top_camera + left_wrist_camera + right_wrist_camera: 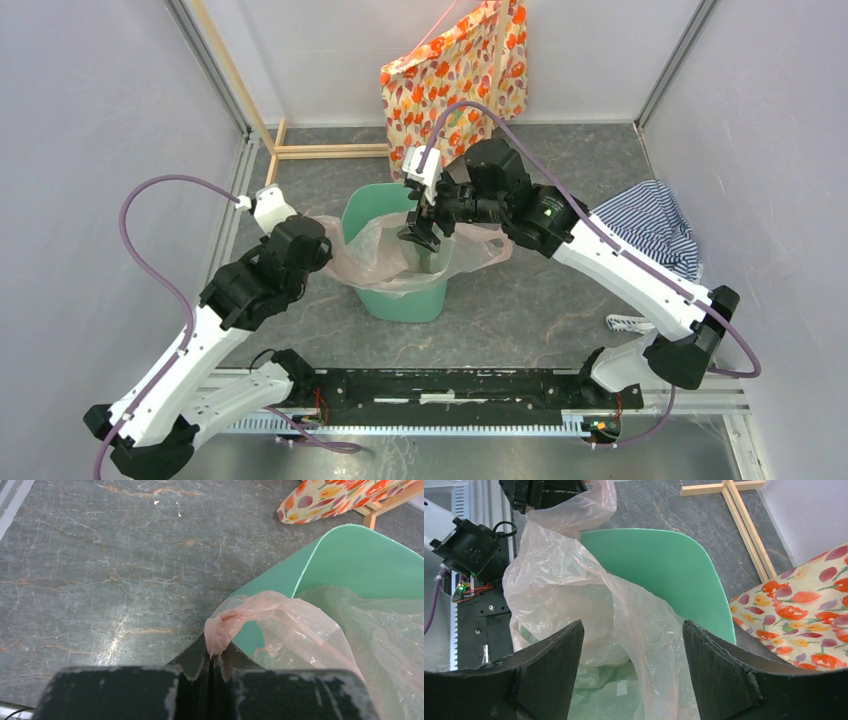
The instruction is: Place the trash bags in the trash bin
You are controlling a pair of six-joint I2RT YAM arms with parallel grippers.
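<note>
Trash bag (270, 615) drapes over the trash bin (405, 300) rim. The left gripper (213, 662) pinches its handle there to anchor it. The right gripper (633, 650), spread, hovers above the bin, probably to grip the bag film.

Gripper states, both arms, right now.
Left gripper: shut on the trash bag handle, just outside the trash bin.
Right gripper: open above the trash bin, gripping nothing; loose bag film lies between its fingers.

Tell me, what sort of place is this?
Likely a robot test booth, not a home: plain white walls box in a stone-patterned table, and a left arm and right arm bolted at its edge work over a trash bin.
</note>
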